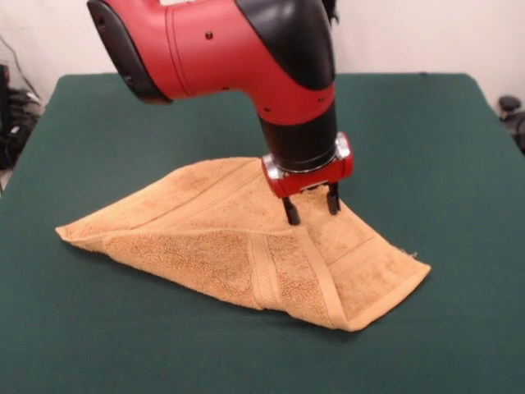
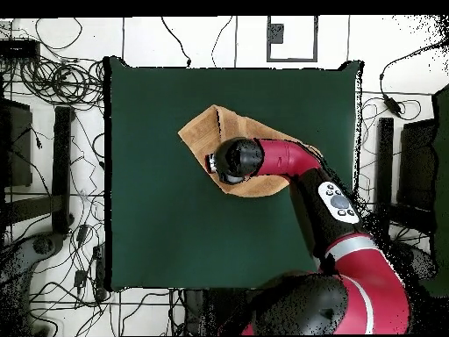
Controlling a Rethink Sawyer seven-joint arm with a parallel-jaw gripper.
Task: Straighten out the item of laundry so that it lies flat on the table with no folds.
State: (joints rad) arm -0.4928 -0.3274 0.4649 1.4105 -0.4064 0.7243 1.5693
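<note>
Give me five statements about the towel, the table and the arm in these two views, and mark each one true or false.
1. The tan-orange terry hand towel lies fully flat with no folds. False: a flap is folded over on its near side in the front view.
2. The end effector is above the towel. True.
3. The end effector's two fingers stand apart, with nothing between them. True.
4. The towel hangs over the edge of the large dark green cloth-covered table. False: it lies wholly on the table.
5. In the overhead view the red and black arm covers part of the towel. True.
</note>
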